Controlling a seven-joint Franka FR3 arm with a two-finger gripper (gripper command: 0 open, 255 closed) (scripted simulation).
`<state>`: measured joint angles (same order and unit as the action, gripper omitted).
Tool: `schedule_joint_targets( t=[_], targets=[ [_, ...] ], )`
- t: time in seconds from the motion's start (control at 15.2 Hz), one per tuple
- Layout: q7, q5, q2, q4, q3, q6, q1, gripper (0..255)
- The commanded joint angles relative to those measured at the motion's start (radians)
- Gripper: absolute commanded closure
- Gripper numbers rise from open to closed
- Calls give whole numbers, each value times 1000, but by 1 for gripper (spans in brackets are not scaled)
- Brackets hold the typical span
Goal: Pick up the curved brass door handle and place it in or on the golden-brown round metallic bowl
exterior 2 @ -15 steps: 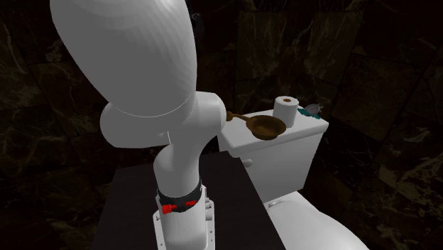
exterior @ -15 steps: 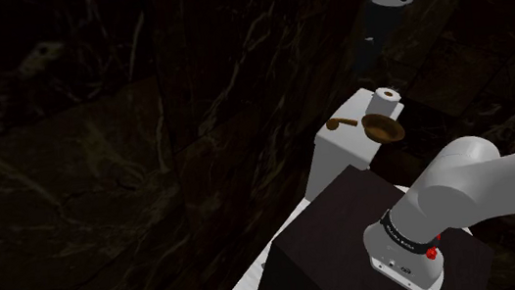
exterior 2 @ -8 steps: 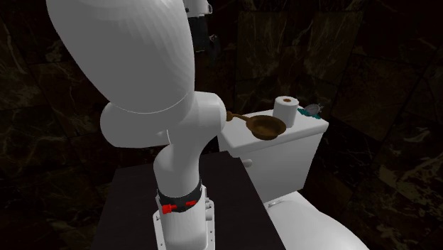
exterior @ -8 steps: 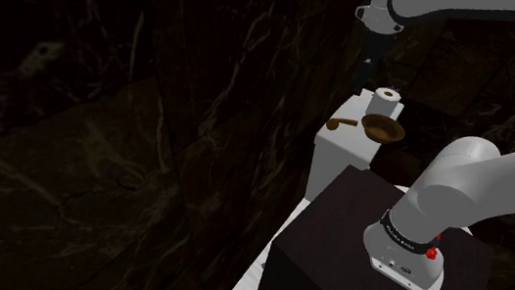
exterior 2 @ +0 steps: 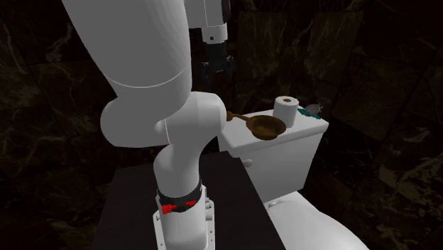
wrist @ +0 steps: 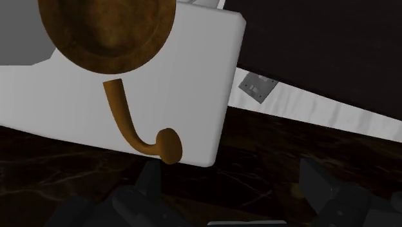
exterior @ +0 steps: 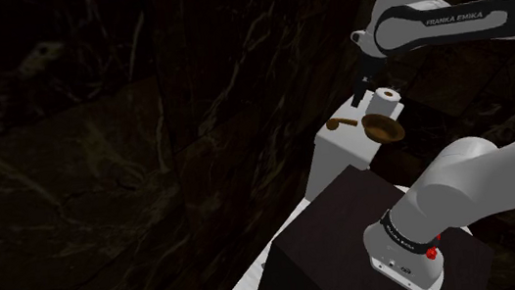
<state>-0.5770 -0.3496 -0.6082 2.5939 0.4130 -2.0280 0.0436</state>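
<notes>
The curved brown-gold door handle [exterior: 340, 122] lies flat on the white toilet tank lid [exterior: 343, 148], one end reaching the golden-brown round bowl [exterior: 383, 128] beside it. From the second exterior view the handle [exterior 2: 238, 117] is left of the bowl [exterior 2: 267, 126]. My gripper [exterior: 362, 87] hangs in the air above the lid, near the handle and apart from it, and it is also in the second exterior view [exterior 2: 216, 67]. In the wrist view the gripper [wrist: 232, 193] is open, the handle [wrist: 132, 126] and bowl [wrist: 106, 29] lie beyond its fingers [wrist: 145, 193], and nothing is between them.
A white toilet paper roll [exterior 2: 287, 110] and a small teal object [exterior 2: 310, 110] stand on the tank [exterior 2: 284, 153] behind the bowl. The dark stand [exterior: 334, 239] sits close to the tank. The toilet seat [exterior 2: 312, 224] is below. Dark marbled walls surround everything.
The arm has swung down into view and the gripper has dropped but is still well above the tank lid. The handle, bowl and roll have not moved.
</notes>
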Motion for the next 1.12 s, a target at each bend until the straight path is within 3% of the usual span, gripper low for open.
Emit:
schedule_joint_targets(
  t=[0.0,0.26,0.53,0.73,0.86,1.06],
  targets=[
    [-55,-19,55,12,50,-81,-2,0],
    [-173,-24,196,0,153,-236,-23,0],
    [-325,38,369,-38,259,-389,-71,0],
    [-487,164,523,-81,331,-495,-117,0],
    [-631,303,637,-119,354,-553,-134,0],
    [-696,382,698,-127,336,-591,-120,0]
  ],
)
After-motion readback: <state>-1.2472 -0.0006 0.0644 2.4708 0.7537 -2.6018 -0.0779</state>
